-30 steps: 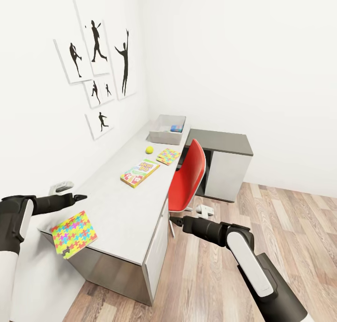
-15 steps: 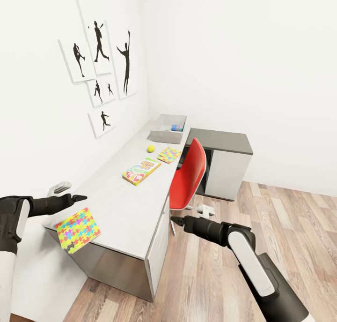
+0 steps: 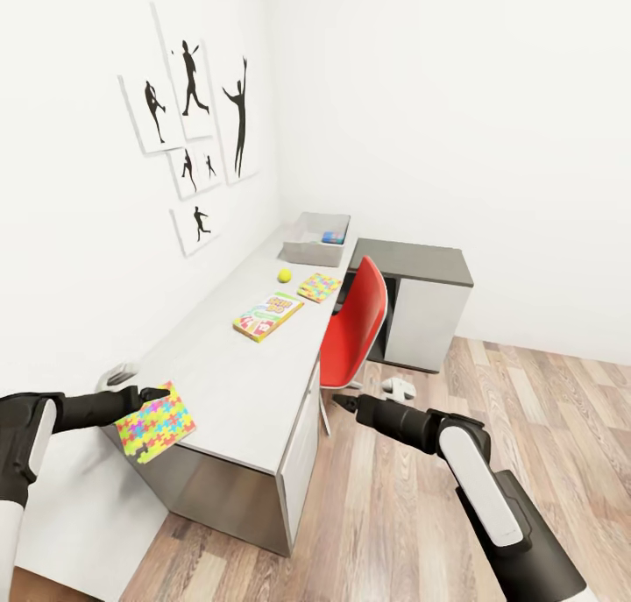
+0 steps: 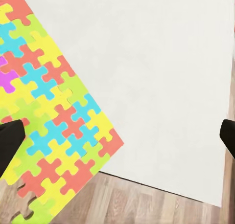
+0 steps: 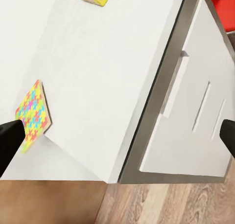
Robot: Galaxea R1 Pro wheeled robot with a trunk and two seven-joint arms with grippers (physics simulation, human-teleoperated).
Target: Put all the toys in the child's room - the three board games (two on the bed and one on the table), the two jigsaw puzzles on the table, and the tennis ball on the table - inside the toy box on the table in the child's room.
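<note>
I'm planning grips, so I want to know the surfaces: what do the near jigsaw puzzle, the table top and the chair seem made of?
Near jigsaw puzzle: a thin flat sheet, probably card or foam, matte, its interlocking pieces brightly coloured. Table: smooth light-grey top with no grain showing, likely laminate, matte. Chair: one-piece red shell with a soft sheen, probably moulded plastic.

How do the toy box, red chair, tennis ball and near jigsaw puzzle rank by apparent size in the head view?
1. Red chair
2. Near jigsaw puzzle and toy box: alike; the puzzle's nearness makes it unsure
3. Tennis ball
</note>
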